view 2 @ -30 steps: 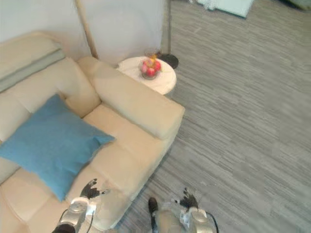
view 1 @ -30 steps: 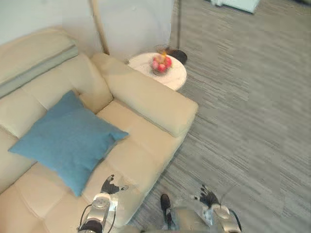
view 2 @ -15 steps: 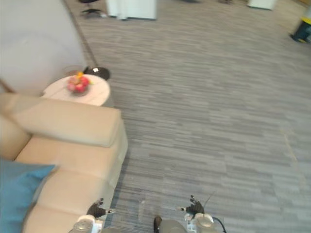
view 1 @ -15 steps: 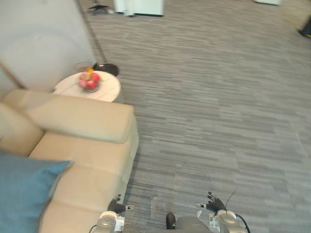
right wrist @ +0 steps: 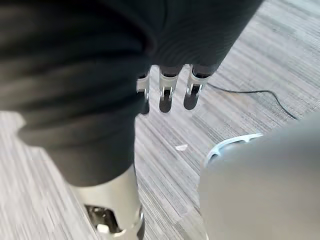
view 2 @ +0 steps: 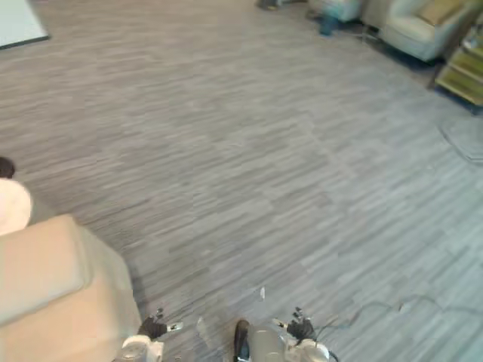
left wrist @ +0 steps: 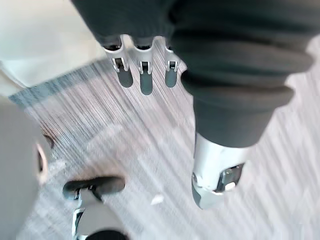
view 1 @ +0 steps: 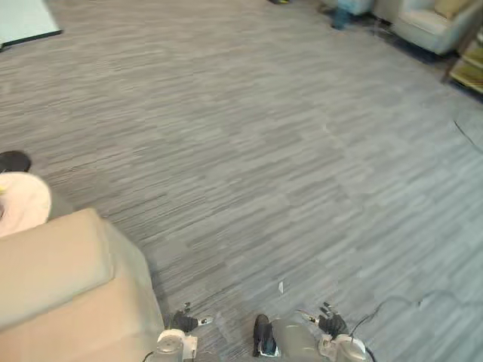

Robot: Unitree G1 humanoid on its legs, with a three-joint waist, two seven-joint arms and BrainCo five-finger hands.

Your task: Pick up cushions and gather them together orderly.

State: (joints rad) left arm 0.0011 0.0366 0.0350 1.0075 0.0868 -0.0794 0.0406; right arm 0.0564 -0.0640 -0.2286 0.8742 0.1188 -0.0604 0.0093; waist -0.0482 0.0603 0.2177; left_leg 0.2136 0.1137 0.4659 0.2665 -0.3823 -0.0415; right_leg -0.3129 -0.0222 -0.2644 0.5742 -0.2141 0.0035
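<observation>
My left hand (view 1: 183, 323) hangs low at the bottom of the eye views, beside the beige sofa's arm (view 1: 53, 264). Its fingers (left wrist: 142, 75) are straight and hold nothing, with carpet past them. My right hand (view 1: 330, 324) hangs at the bottom right over the grey carpet, its fingers (right wrist: 167, 92) relaxed and empty too. Far off at the top right stands a pale armchair (view 2: 411, 26) with a tan cushion (view 2: 438, 9) on its seat.
A round white side table (view 1: 23, 207) shows at the left edge behind the sofa arm. Wide grey striped carpet (view 1: 264, 151) stretches ahead. A small white scrap (view 1: 280, 286) lies on it near me. A yellowish shelf (view 1: 472, 64) stands at the right edge.
The camera has swung to the right: the blue cushion and the fruit bowl have left the picture, and open carpet and a far armchair have come in. Both hands stay low and empty.
</observation>
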